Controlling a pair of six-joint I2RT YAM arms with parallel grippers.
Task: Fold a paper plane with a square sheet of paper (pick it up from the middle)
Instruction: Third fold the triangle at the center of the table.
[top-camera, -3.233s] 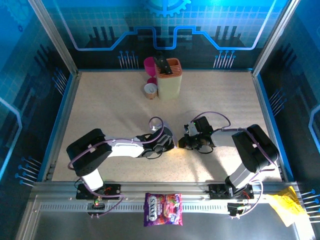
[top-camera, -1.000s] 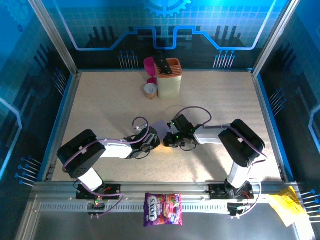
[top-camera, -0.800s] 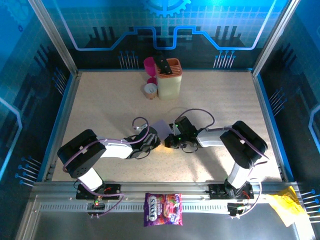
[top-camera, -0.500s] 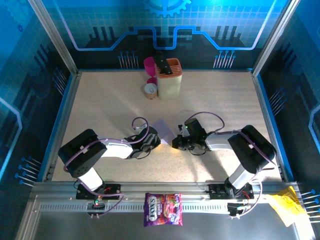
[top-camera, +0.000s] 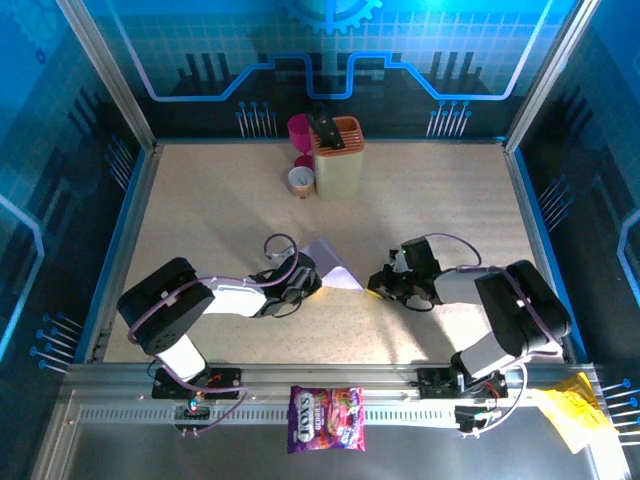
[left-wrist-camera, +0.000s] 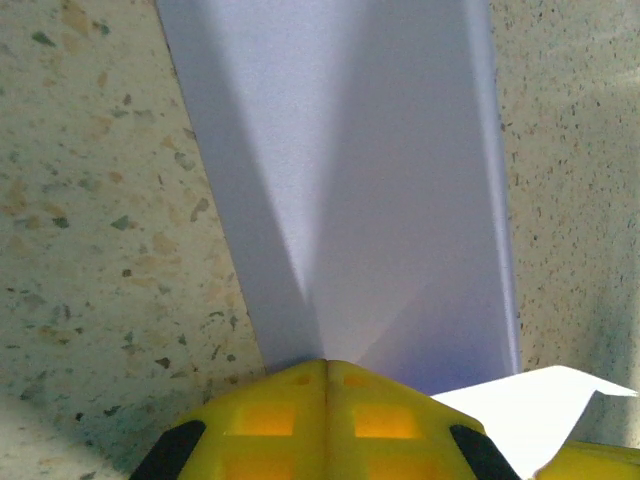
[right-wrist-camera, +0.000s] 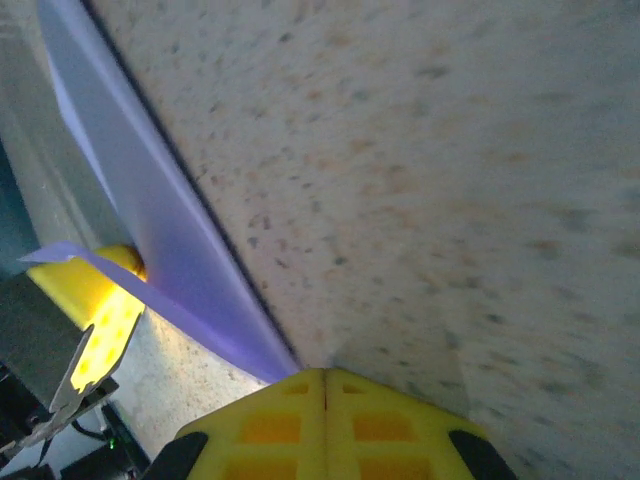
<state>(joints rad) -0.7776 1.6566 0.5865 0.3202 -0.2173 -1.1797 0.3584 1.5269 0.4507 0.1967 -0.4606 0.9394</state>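
The left arm (top-camera: 215, 298) lies low across the near left part of the table (top-camera: 200, 220), reaching toward the middle. Its pincer (top-camera: 314, 281) is closed tight. In the left wrist view the two yellow fingertips (left-wrist-camera: 290, 400) meet with no gap, and the sheet of paper (left-wrist-camera: 380, 200) comes straight out from between them, so this pincer has the paper by its near edge.

The sheet (top-camera: 335, 268) is pale lilac and partly folded. A crease runs away from the fingertips, with one half in shadow and the other lit. It sits near the middle of the table, its left side at the left pincer and its pointed lower corner aimed to the right. A small bright flap sticks out beside the pincer on the right in the wrist view.

Behind it, at the back of the table, stand a small cup (top-camera: 300, 181), a pink cup (top-camera: 299, 130) and a knife block (top-camera: 338, 160).

The right pincer (top-camera: 377, 284) is just right of the paper's corner and is likewise fully closed, with nothing seen between its fingers (right-wrist-camera: 270, 425). From its own camera the paper (right-wrist-camera: 140, 210) shows edge-on to the left, ending close to the fingertips. Whether it touches them cannot be told.

A sweets bag (top-camera: 326, 418) lies on the front rail, and yellow crumpled paper (top-camera: 570, 408) at far right.
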